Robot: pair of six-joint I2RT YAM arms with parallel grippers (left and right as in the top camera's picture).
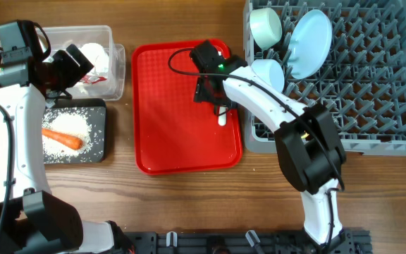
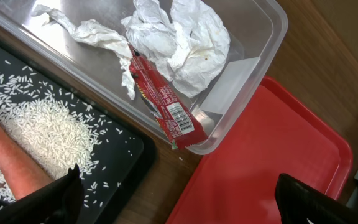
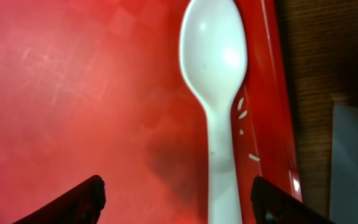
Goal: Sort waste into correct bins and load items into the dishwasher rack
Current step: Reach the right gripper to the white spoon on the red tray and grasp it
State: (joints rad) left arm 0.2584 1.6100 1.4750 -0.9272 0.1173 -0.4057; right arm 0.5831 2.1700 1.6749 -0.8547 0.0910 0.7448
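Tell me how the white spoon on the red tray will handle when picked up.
The white spoon looks glossy plastic: probably light and stiff, though slippery. It lies flat on the red tray, so it may skid rather than lift.

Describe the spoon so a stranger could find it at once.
Find the flat red serving tray mid-table. Along its right edge, beside the grey dishwasher rack, lies the white plastic spoon. It is the only utensil there, under the right gripper.
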